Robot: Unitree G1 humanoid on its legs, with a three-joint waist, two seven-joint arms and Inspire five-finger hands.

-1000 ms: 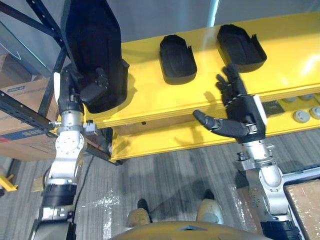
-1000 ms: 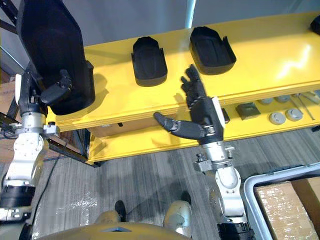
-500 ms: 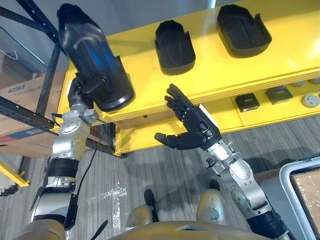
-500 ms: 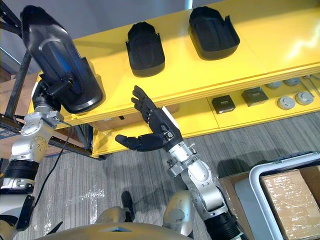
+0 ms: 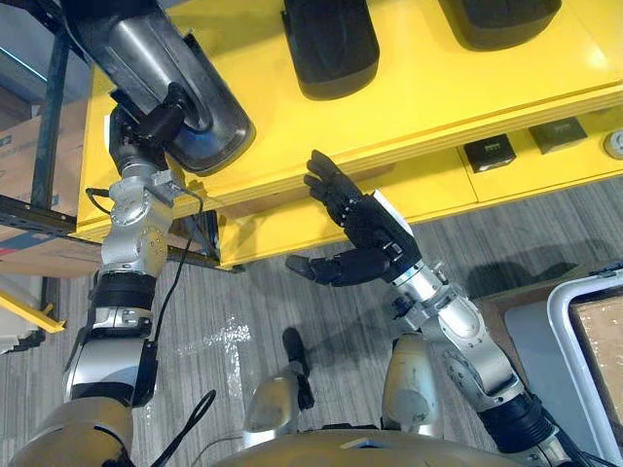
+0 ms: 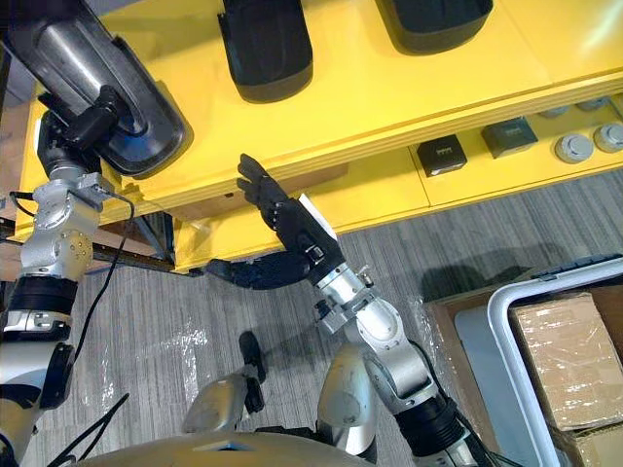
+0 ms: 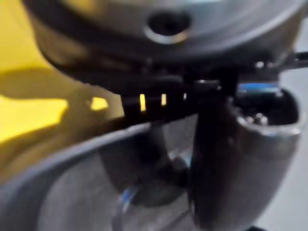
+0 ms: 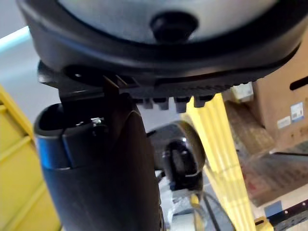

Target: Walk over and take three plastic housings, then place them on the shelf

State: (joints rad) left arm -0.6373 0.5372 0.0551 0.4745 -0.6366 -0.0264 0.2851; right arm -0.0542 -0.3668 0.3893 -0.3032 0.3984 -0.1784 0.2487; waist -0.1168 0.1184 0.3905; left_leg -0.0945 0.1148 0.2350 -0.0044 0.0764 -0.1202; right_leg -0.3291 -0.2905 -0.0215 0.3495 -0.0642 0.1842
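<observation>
In the left eye view, a black plastic housing (image 5: 161, 53) is gripped by the left hand (image 5: 146, 131), whose thumb and fingers are curled round its near rim. It is held tilted over the left end of the yellow shelf (image 5: 428, 92); whether it touches the shelf cannot be told. A second housing (image 5: 329, 44) is seen lying near the middle of the shelf top, and a third housing (image 5: 501, 15) further right, well apart from it. The right hand (image 5: 365, 233) is held below the shelf's front edge, its fingers spread straight with nothing in them. In the right eye view, a dark block (image 6: 441, 154) is shown on the lower shelf (image 6: 380, 197), and a cardboard box (image 6: 565, 345) is seen inside a grey bin (image 6: 493, 336) on the floor. In the left wrist view, the gripped housing's glossy surface is seen very close, with yellow shelf beside it. In the right wrist view, the yellow shelf's edge is seen past the right hand's dark bulk.
</observation>
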